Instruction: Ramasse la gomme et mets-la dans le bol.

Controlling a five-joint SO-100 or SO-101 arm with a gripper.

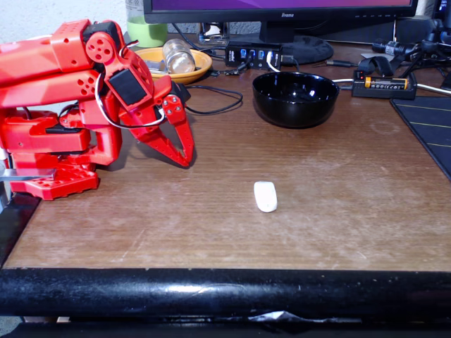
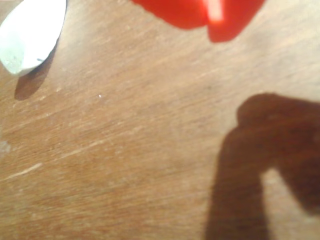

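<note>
In the fixed view the red arm (image 1: 63, 105) sits folded at the left of the brown wooden bench (image 1: 338, 211). Its tool (image 1: 184, 156) points down toward the bench surface, fingers drawn close together with nothing between them; the tips hang just above or on the wood, I cannot tell which. Behind the arm stands a green cup (image 1: 146, 32), and next to it a shallow orange dish (image 1: 201, 65) with a clear glass item lying in it. Further right, near the middle of the bench, the white eraser (image 1: 266, 196) lies flat on bare wood, well apart from the tool. Behind it and slightly right sits the glossy black bowl (image 1: 296, 98), upright. In the wrist view the eraser (image 2: 30, 32) shows at the top left corner, with the tool's red tips (image 2: 207, 15) at the top edge.
</note>
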